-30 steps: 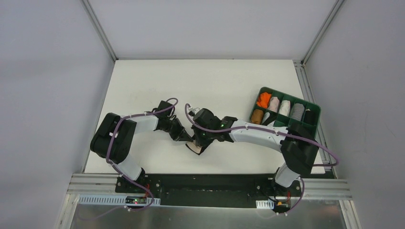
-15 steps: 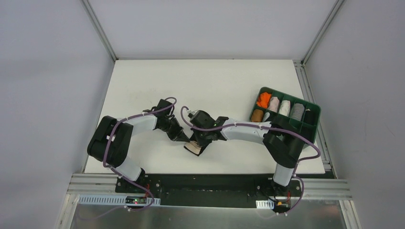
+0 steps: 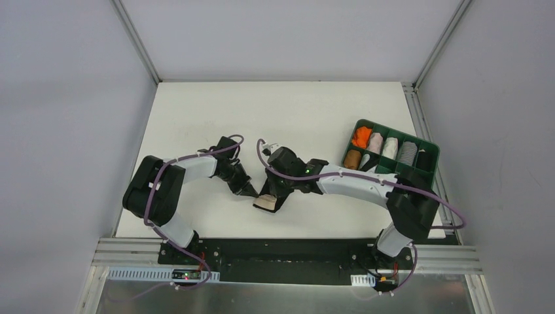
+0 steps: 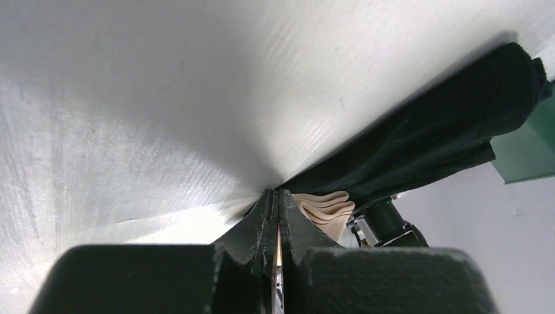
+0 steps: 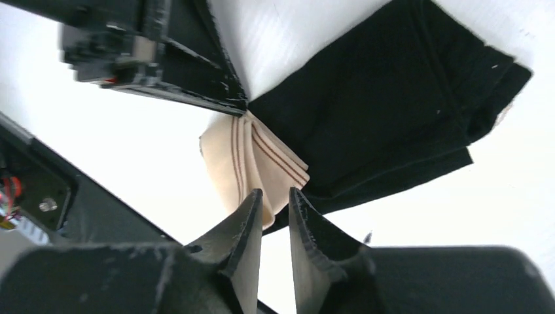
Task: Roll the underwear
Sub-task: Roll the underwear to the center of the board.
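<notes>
The black underwear lies flat on the white table, its beige waistband bunched into folds at the near end. In the top view the waistband and some black fabric show, below both grippers. My left gripper is shut, its tips pinching the waistband's corner where it meets the black fabric. It shows in the top view and in the right wrist view. My right gripper is open by a narrow gap, with the waistband's lower edge between the tips. It hovers over the garment in the top view.
A green divided tray stands at the right, holding orange, white, grey and brown rolled garments. Its corner shows in the left wrist view. The table's front edge runs just below the underwear.
My right arm swung left half a second ago and has drawn back right. Both grippers stay at the waistband, which has hardly moved.
</notes>
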Robot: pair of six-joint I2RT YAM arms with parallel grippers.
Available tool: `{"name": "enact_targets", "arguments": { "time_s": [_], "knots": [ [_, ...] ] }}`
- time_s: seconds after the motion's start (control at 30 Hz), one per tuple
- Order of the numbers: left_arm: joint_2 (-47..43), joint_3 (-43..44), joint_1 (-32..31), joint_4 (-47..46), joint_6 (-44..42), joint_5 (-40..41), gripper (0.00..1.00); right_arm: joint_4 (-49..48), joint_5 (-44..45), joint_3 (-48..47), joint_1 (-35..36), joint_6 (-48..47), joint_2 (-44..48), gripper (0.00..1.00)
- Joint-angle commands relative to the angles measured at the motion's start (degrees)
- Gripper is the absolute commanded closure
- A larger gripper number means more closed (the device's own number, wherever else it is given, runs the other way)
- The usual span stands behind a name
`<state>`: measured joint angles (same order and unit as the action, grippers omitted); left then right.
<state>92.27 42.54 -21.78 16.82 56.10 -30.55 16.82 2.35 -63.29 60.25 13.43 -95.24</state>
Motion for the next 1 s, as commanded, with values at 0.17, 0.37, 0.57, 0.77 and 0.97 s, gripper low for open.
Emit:
{"name": "enact_targets", "arguments": {
  "time_s": [0.17, 0.37, 0.57, 0.77, 0.97],
  "knots": [
    [0.86, 0.99, -0.37, 2.50, -1.76, 2.53, 0.99, -2.53, -0.42, 1.75, 1.86, -1.97, 8.26, 0.78],
    [0.96, 1.30, -0.37, 2.52, -1.59, 2.47, 0.99, -2.47, -2.71, 0.91, 2.99, -2.34, 5.07, 0.82],
    [0.81, 1.23, -0.37, 2.51, -1.52, 2.44, 0.99, -4.06, -3.42, 2.99, 3.02, -1.61, 1.54, 0.85],
    [0.00, 1.50, -0.37, 2.71, -1.35, 1.37, 0.99, -6.01, -2.70, 4.86, 2.91, -0.51, -3.58, 0.88],
    [-7.20, 5.03, -0.37, 10.30, -3.19, 3.16, 0.93, -7.76, -4.03, 6.04, 2.51, 1.24, -6.67, 0.90]
  ]
}}
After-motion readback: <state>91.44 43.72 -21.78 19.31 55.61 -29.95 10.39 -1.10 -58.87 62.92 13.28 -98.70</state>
